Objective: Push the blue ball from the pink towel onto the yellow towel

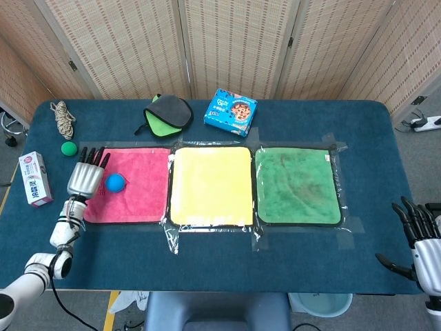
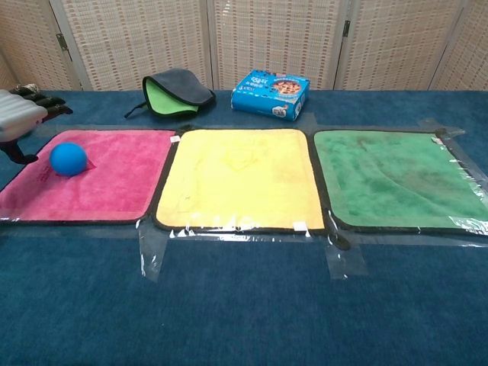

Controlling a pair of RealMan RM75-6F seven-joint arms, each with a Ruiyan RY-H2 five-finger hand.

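A blue ball (image 1: 115,182) (image 2: 68,158) lies on the left part of the pink towel (image 1: 138,193) (image 2: 107,183). The yellow towel (image 1: 210,185) (image 2: 240,175) is taped down just right of it. My left hand (image 1: 86,178) (image 2: 21,122) is open, its fingers stretched out. It sits at the pink towel's left edge, close beside the ball on its left; whether it touches the ball I cannot tell. My right hand (image 1: 422,241) is open at the table's front right corner, far from the towels.
A green towel (image 1: 298,185) lies right of the yellow one. Along the back are a grey-green pouch (image 1: 165,114) and a blue box (image 1: 231,111). At the left are a small green ball (image 1: 67,147), a rope coil (image 1: 63,118) and a white carton (image 1: 34,178).
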